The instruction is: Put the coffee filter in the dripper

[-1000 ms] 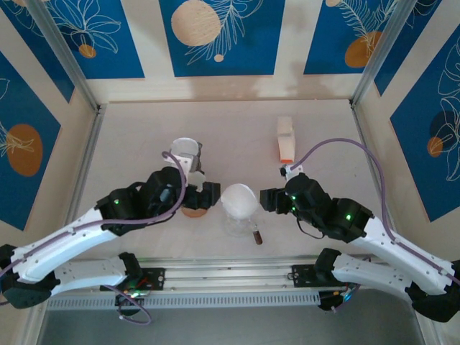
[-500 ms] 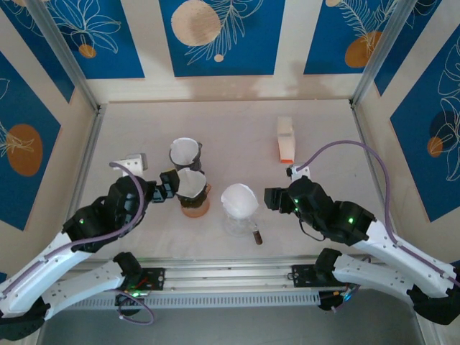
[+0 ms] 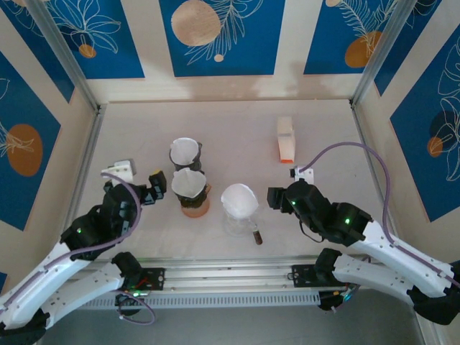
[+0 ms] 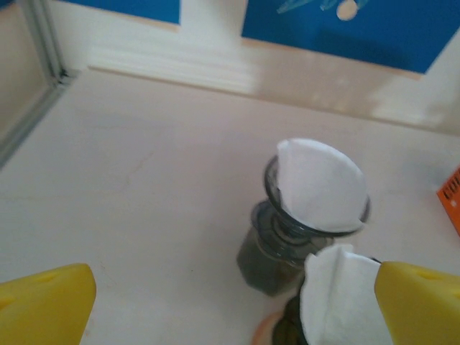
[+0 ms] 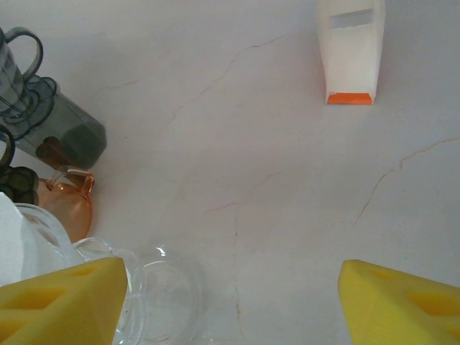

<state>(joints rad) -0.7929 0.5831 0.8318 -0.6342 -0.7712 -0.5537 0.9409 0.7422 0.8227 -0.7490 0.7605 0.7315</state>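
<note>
Looking down from above: finding the left gripper (image 3: pixel 154 181) hanging just left of the amber dripper (image 3: pixel 194 210), apart from it, jaws spreading wide around nothing. Noting a coffee filter (image 3: pixel 188 183) sitting in that dripper's mouth. Spotting a dark glass dripper (image 3: pixel 199 149) just behind, carrying a second filter (image 3: pixel 184 152), and a clear dripper (image 3: pixel 233 228) to the right, carrying a third filter (image 3: pixel 239 199). Placing the right gripper (image 3: pixel 275 198) just right of the clear dripper, not touching it. Marking a white box with an orange end (image 3: pixel 285 140) lying farther back on the table (image 3: pixel 237 122).

Peering through the left wrist camera: seeing yellow fingertips (image 4: pixel 43 305) sitting at both bottom corners, gaping wide, gripping nothing. Facing the dark glass dripper straight ahead, upright. Catching the coffee filter poking up just beside the right-hand fingertip.

Peering through the right wrist camera: seeing yellow fingertips (image 5: pixel 61 302) parting widely over bare table, clasping nothing. Finding the clear dripper low on the left, partly behind one fingertip, the amber and dark ones beyond it, the box at the top.
</note>
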